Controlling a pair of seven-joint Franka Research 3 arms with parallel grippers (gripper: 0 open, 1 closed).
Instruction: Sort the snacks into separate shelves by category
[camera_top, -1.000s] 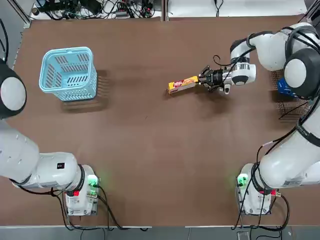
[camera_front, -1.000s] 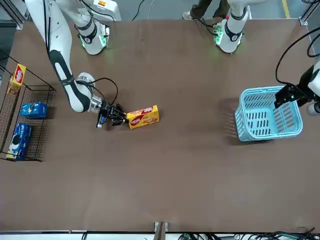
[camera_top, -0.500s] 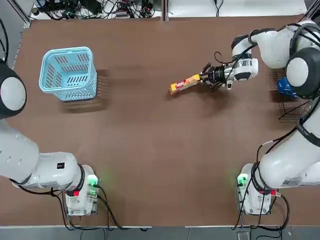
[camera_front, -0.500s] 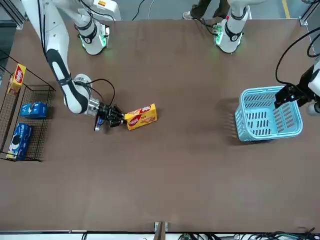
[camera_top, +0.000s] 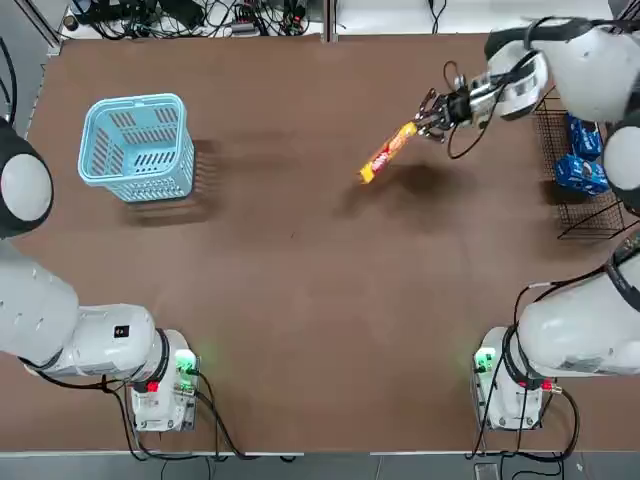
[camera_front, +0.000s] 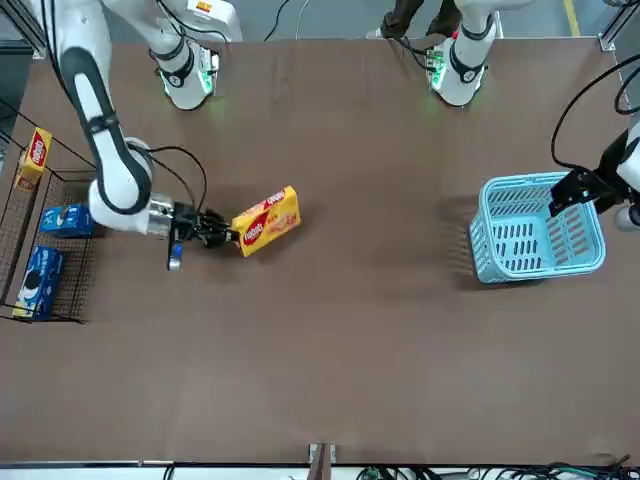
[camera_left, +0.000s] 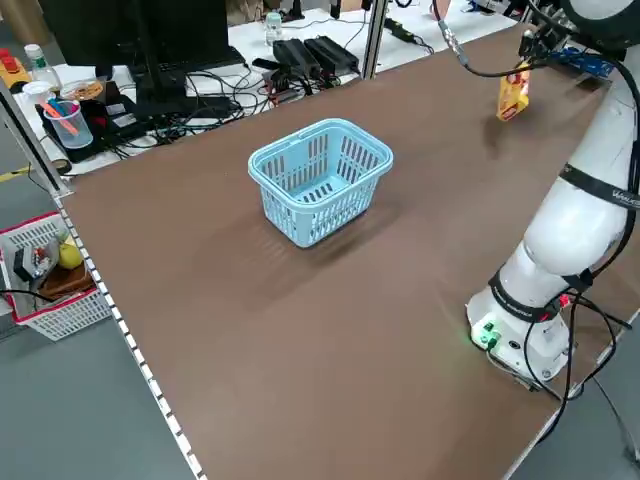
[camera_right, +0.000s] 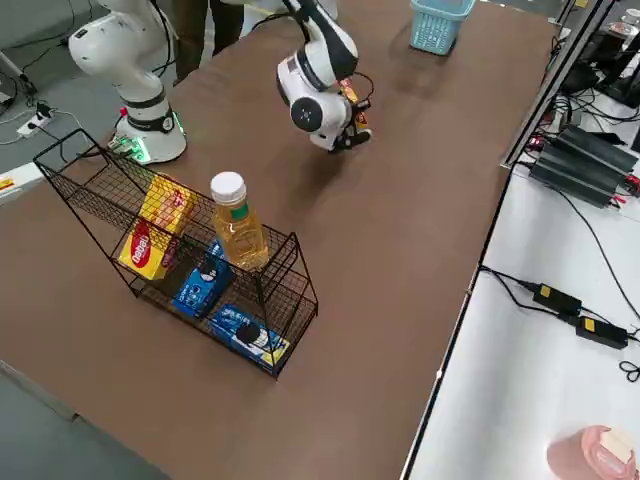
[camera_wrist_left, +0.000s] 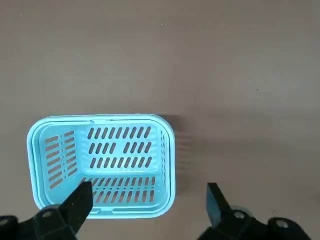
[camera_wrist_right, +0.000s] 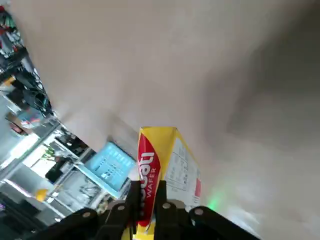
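Lifted and swung since a second ago, the yellow wafer box (camera_top: 388, 152) no longer lies on the tabletop (camera_top: 300, 300); from overhead it hangs tilted in the air above its shadow, my right gripper (camera_top: 428, 112) clamped on its end and carried nearer the black wire rack (camera_top: 575, 160), where blue packets (camera_top: 580, 172) sit. My left arm is parked at the left edge, out past the light blue basket (camera_top: 137, 147). From the front, my right jaws are shut tight on the box's end, and the rack already shows another yellow box (camera_front: 36, 152) on its upper shelf. My left wrist view has my left gripper (camera_wrist_left: 147, 210) hovering over the basket, jaws spread wide and holding nothing. From the right side, the rack also carries a bottle (camera_right: 236, 222), with yellow boxes together on one tier. My right wrist view shows the wafer box pinched between my fingers (camera_wrist_right: 135, 197). I judge this the carry step: next I must swing to the yellow boxes' shelf and clear the wire rim before letting go.
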